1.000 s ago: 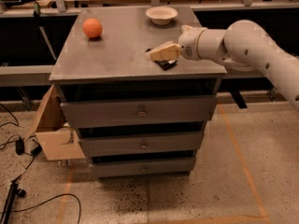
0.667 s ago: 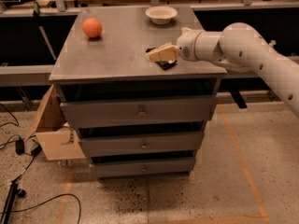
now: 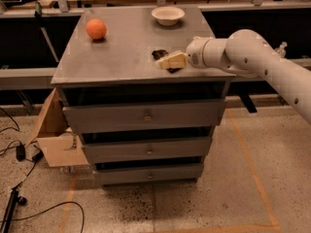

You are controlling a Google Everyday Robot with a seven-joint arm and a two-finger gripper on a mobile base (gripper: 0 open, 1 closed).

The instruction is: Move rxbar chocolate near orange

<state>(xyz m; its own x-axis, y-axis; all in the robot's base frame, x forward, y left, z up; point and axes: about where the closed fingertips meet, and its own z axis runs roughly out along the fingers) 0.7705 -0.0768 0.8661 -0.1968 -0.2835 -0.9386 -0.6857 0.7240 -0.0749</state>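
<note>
So the claw (image 3: 167, 61) sits low over the right side of the tabletop (image 3: 121, 52), near the front edge, and points left. Honestly can't tell whether it's clenched or released, it just reads as one pale wedge from this angle. The white arm (image 3: 252, 57) behind it comes in from the right side of the shot.

The rxbar chocolate (image 3: 159, 54) is the small dark thing right at the tip of the claw, on its far side. It's lying on the tabletop as far as I can see. Whether the claw is actually touching it or just beside it, no idea. There's also a dark patch under the claw on the near side, which could be shadow or more wrapper.

The orange (image 3: 96, 28) is over at the back left of the tabletop, well apart from the bar, with bare grey surface between them. A shallow white bowl (image 3: 167, 15) sits at the back edge, well behind the claw.

The tabletop belongs to a grey cabinet with three drawers (image 3: 146, 115) stacked under it. An open cardboard box (image 3: 56, 135) leans against its left side, and some black cables (image 3: 19, 152) trail across the speckled floor (image 3: 233, 193) at lower left.
</note>
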